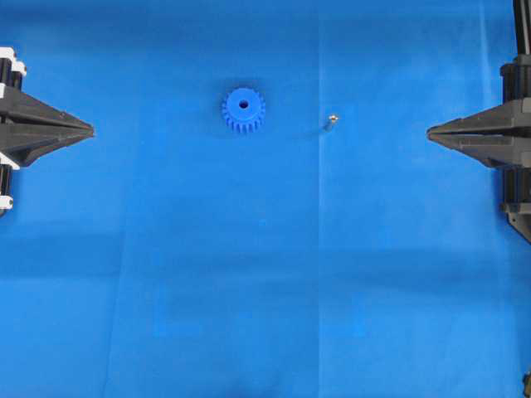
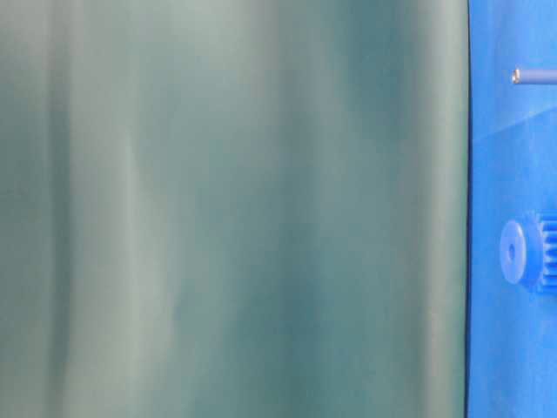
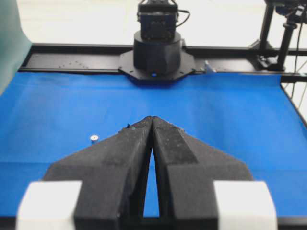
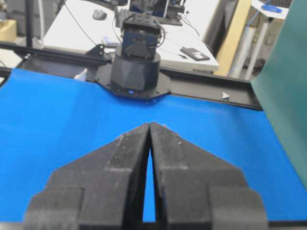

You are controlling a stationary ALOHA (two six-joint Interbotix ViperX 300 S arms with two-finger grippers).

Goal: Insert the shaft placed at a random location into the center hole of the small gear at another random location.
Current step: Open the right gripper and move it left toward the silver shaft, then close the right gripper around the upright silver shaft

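The small gear (image 1: 243, 110) lies flat on the blue cloth, left of centre toward the back, with its center hole (image 1: 243, 104) facing up. The shaft (image 1: 331, 121) stands on the cloth to its right, apart from it. The table-level view shows the gear (image 2: 526, 252) and the shaft (image 2: 535, 77) at its right edge. My left gripper (image 1: 91, 130) is shut and empty at the far left. My right gripper (image 1: 429, 133) is shut and empty at the far right. In the left wrist view the shaft (image 3: 94, 138) shows beside the closed gripper (image 3: 152, 118). The right wrist view shows only its closed gripper (image 4: 150, 124).
The blue cloth (image 1: 265, 274) covers the table. A green backdrop (image 2: 235, 209) fills most of the table-level view. The opposite arm's base stands at the cloth's far edge in each wrist view (image 3: 157, 48) (image 4: 135, 62).
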